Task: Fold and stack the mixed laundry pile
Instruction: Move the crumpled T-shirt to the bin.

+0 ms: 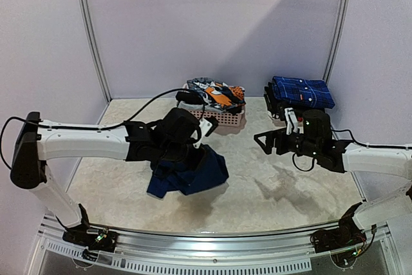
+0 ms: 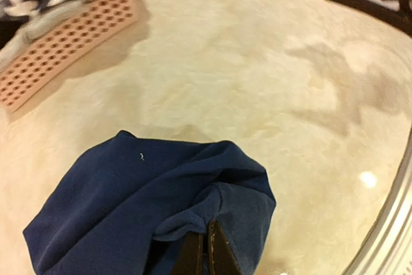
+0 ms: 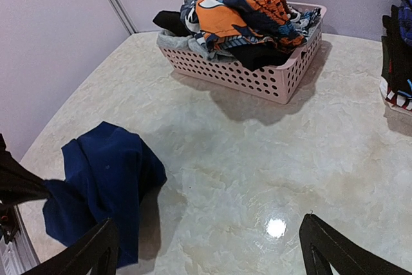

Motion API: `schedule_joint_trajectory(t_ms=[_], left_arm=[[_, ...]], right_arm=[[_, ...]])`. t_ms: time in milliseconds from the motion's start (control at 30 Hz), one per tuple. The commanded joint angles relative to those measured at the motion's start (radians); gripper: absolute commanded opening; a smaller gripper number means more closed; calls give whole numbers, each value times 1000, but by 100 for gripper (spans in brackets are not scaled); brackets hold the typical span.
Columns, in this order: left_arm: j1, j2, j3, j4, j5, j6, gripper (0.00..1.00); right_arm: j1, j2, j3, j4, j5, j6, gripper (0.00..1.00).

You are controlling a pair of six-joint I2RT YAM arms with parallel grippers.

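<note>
Navy garment (image 1: 199,173) | bunched, pinched in left jaws | long axis left-right

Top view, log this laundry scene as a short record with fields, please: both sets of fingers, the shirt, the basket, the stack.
left fingers: shut on navy shirt
right fingers: open, empty, above the table
navy shirt: bunched, hanging from left fingers
basket: pink, back centre, heaped with crumpled clothes
stack: folded, blue plaid on top, back right
</note>
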Motion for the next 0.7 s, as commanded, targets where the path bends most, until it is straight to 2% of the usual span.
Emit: schedule_joint_trajectory(t_ms=[0,167,267,400,467,567,667], left_arm=[[-27,101,18,8,103,48,0],[-32,154,30,17,157,46,0],[-35,140,10,36,175,40,9],[-34,55,-65,83,175,33,44],[-33,0,-107,97,153,31,58],[-31,-94,-162,79,71,26,73],[-21,-182,-209,21,-19,3,81]], right_arm=[[10,-48,-42,7,55,1,99],[9,-66,-54,26,59,-3,99],[10,-62,-55,29,54,-5,99],[10,-60,-60,37,30,-6,99],[9,-55,-58,45,-3,-8,99],[10,-32,-48,56,-59,-8,99],[16,0,-33,69,-112,-5,99]])
